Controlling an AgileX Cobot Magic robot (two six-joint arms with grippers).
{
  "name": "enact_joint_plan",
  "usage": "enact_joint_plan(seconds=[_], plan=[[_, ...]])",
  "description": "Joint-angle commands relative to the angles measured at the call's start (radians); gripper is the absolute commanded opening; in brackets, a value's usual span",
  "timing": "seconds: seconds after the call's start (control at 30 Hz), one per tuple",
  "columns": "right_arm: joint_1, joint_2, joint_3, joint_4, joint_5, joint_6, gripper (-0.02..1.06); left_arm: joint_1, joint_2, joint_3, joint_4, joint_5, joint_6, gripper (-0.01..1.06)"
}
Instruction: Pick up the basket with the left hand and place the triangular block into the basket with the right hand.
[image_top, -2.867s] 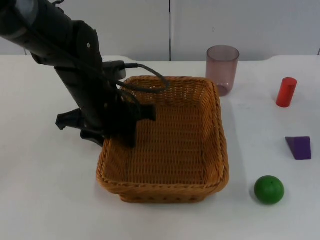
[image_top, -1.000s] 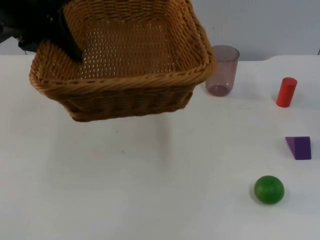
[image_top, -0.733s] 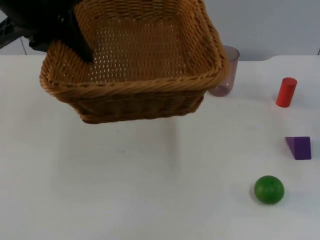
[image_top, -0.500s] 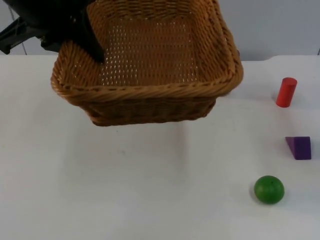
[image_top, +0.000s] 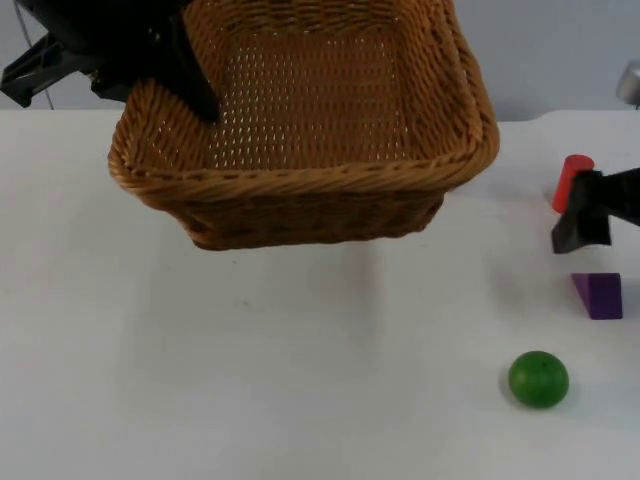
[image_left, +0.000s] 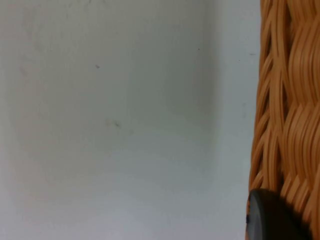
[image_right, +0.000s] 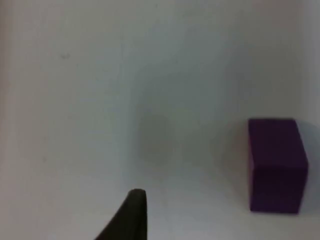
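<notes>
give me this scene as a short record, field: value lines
basket: woven wicker basket, lifted off the white table, empty
left gripper: left gripper shut on the basket's rim
right gripper: right gripper, above the table beside the block
target: purple triangular block, on the table, untouched
other items: red cylinder, green ball
stage: block not yet picked

Lighting: even, bright, diffuse, no glare. Shadows: soft, faint grey patch on the table (image_top: 300, 400) beneath the raised basket (image_top: 300, 195); small shadow beside the green ball (image_top: 538, 379). Focus: top view sharp; purple block (image_right: 276, 164) soft-edged in right wrist view; wicker weave sharp in left wrist view.
</notes>
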Motion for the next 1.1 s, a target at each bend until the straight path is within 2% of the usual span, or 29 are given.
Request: enact_joint_plan(seconds=[0.0,0.23,0.3,0.37,0.4,0.43,0.5,0.73,0.83,1.07], plan=[[0.005,0.053,-0.055,0.0,-0.006,-0.001,1.05,-0.006,-0.015,-0.003,-0.04,-0.02,0.003,0.0],[0.005,0.176,-0.193,0.0,0.1,0.011,1.05,-0.006,-0.015,-0.003,-0.04,-0.02,0.003,0.0],[0.005,0.21,-0.231,-0.009,0.139,0.07,1.04,-0.006,-0.013,-0.003,-0.038,-0.02,0.003,0.0],[0.005,0.229,-0.25,-0.077,0.166,0.153,1.01,-0.006,-0.011,-0.003,-0.038,-0.022,0.003,0.0],[0.005,0.229,-0.25,-0.077,0.166,0.153,1.01,-0.006,-0.011,-0.003,-0.038,-0.022,0.003,0.0],[0.005,0.233,-0.252,-0.127,0.176,0.204,1.0,-0.006,-0.009,-0.003,-0.037,-0.024,0.003,0.0],[0.005,0.233,-0.252,-0.158,0.181,0.228,0.99,-0.006,-0.007,-0.003,-0.034,-0.031,0.003,0.0],[0.005,0.252,-0.252,-0.158,0.216,0.207,0.99,-0.006,-0.007,-0.003,-0.034,-0.048,0.003,0.0],[0.005,0.274,-0.252,-0.156,0.241,0.161,0.99,-0.006,-0.007,-0.003,-0.034,-0.047,0.003,0.0],[0.007,0.277,-0.252,-0.152,0.239,0.145,0.98,-0.006,-0.007,-0.003,-0.034,-0.041,0.003,0.0]])
